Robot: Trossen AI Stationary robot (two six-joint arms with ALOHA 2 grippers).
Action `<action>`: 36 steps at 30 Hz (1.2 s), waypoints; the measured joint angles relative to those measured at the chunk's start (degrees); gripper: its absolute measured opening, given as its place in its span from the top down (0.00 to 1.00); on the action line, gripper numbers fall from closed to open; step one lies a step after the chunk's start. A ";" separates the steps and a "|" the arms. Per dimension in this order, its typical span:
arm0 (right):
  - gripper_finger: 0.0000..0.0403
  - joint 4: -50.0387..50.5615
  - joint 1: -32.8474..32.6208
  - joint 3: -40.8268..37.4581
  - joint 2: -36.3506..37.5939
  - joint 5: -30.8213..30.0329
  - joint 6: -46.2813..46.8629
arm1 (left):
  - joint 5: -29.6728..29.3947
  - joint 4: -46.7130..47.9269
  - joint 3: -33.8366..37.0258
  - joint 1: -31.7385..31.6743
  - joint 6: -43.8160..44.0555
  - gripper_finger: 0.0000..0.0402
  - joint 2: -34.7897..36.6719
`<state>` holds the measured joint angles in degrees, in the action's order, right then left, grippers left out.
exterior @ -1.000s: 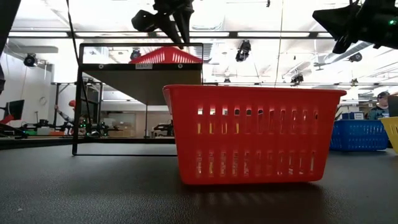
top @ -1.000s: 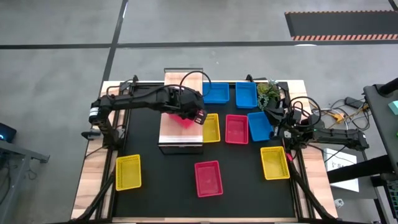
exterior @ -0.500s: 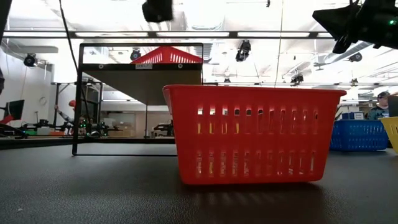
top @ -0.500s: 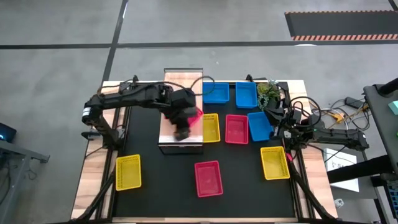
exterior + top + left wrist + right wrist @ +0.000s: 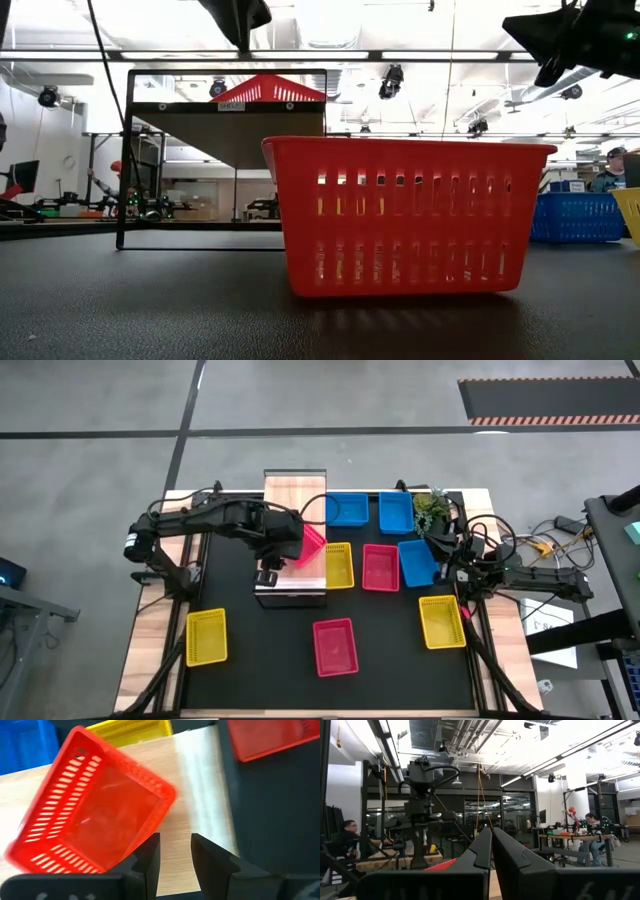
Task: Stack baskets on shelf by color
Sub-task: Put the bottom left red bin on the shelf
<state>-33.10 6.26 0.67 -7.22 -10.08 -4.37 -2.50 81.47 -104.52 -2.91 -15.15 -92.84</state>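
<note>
A: High view first — where do the baskets sit?

B: One red basket [image 5: 309, 547] lies skewed on the shelf [image 5: 293, 495], at the shelf's right edge, a corner hanging out past it. The shelf stands at the tabletop's [image 5: 250, 660] far edge, left of centre. Two blue baskets [image 5: 347, 510] sit side by side along the far edge just right of the shelf, a third blue one [image 5: 416, 562] lies toward the right edge. A yellow basket [image 5: 339, 565] touches the shelf's right side, with a red one [image 5: 380, 567] just beside it.

A: And the others?

B: Another red basket [image 5: 335, 646] is near the front edge at the middle, one yellow [image 5: 206, 636] by the front left corner, one yellow [image 5: 441, 621] toward the front right.

A: Left gripper?

B: The left gripper [image 5: 268, 576] hovers over the shelf's near end, apart from the skewed red basket; in the left wrist view its fingers [image 5: 147, 857] stand slightly apart with nothing between them.

A: Right one?

B: The right gripper [image 5: 440, 538] waits over the right edge by a small green plant [image 5: 431, 508], its fingers pressed together, holding nothing
</note>
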 joint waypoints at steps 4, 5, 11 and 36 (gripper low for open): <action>0.98 1.47 0.00 0.00 0.00 0.01 0.00 | -2.51 -0.06 0.01 -0.29 -3.71 0.77 -1.24; 0.98 1.58 0.00 0.00 0.00 0.01 -0.01 | -2.49 -0.19 0.01 -0.42 -4.16 0.77 -1.61; 0.98 1.58 0.00 0.00 0.00 0.02 -0.05 | -2.40 0.00 0.03 -0.51 -4.97 0.77 -3.42; 0.98 1.58 0.00 0.00 0.00 0.02 -0.08 | -2.34 -4.32 6.23 -0.99 -5.29 0.77 -4.26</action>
<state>-31.53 6.26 0.67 -7.22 -10.07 -4.46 -4.84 77.14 -98.29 -3.90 -20.45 -97.10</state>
